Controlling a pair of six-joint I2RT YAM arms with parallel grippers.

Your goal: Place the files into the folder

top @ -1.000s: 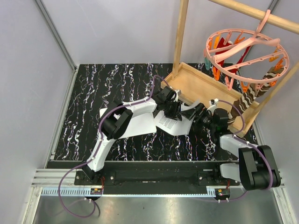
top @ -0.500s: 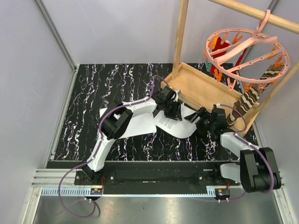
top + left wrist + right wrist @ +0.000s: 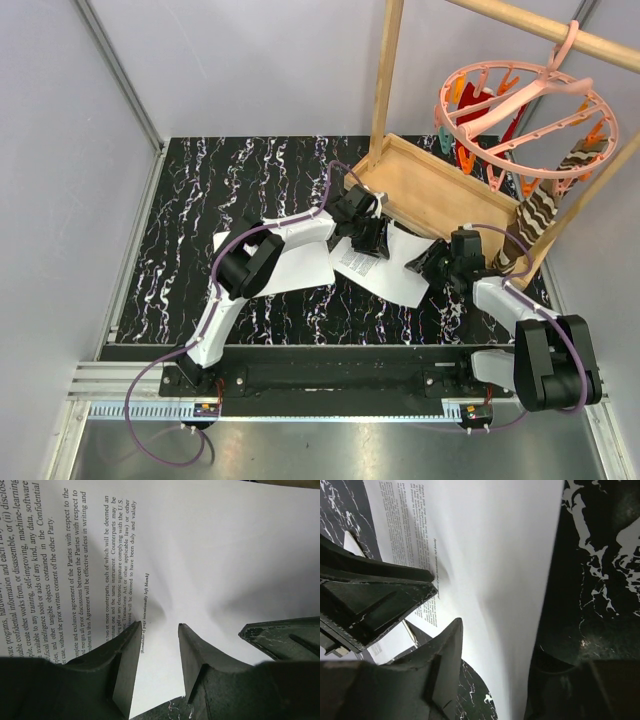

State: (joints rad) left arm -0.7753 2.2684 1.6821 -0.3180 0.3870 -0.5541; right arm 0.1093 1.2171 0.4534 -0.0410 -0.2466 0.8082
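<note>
Top external view: the left arm stretches from its base up and rightward across the folder, elbow raised, with the left gripper pointing down onto the upper left part of a sheet. The right arm folds low along the right side, its forearm angled inward, and the right gripper meets the sheet's right edge. The sheet lies on the marbled table, just right of the folder and just in front of the wooden tray.

In the left wrist view the fingers are spread, their tips resting on the paper, which lies smooth between them. In the right wrist view the fingers stand wide apart, with the sheet running between them and not pinched.

Readable print includes "complete and exclusive agreement of the Parties with respect to the", "Counterparts may be", "Confidential" and, in bold italics, "[Remainder of page intentionally left blank]".
</note>
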